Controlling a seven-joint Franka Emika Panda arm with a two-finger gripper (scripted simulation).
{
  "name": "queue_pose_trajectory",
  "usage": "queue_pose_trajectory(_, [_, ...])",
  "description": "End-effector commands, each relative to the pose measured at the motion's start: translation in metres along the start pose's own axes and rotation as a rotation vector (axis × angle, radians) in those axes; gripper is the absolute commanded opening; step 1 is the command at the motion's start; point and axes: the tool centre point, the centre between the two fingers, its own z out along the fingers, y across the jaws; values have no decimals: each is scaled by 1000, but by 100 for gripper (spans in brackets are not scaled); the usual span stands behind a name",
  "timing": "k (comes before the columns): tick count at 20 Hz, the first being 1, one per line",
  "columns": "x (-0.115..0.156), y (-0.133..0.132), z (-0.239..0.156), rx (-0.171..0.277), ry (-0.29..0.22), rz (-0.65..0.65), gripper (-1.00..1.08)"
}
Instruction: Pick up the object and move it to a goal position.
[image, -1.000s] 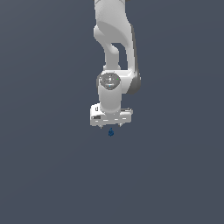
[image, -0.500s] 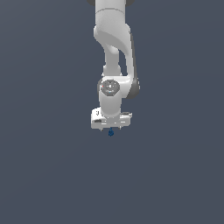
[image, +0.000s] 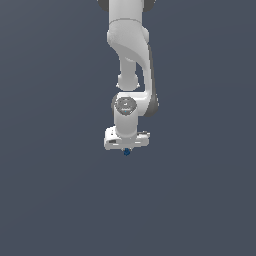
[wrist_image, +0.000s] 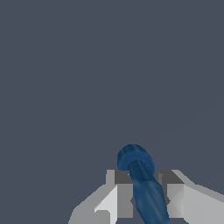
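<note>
The object (wrist_image: 142, 183) is a small dark blue elongated piece with a thicker rounded end. In the wrist view it lies between my two grey fingers (wrist_image: 124, 192), its rounded end sticking out past the tips. My gripper (wrist_image: 146, 197) is shut on it. In the exterior view the white arm hangs down in the middle of the picture. Only a tiny blue tip of the object (image: 127, 151) shows below the gripper (image: 126, 149). The fingers themselves are mostly hidden by the hand there.
A plain dark grey-blue surface (image: 55, 200) fills the background in both views. No other objects, containers or edges show.
The arm and gripper have drifted slightly downward with the blue object still held; the wrist has sunk a little lower in the exterior view.
</note>
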Motion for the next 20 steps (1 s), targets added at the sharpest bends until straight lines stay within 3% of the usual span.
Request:
queue_pose_trajectory(1, [0,0,0,0,1,0,-100])
queue_pose_trajectory(12, [1,2,-5,0,1,0,-100])
queue_pose_trajectory(20, [4,20,-46,0,1,0,-100])
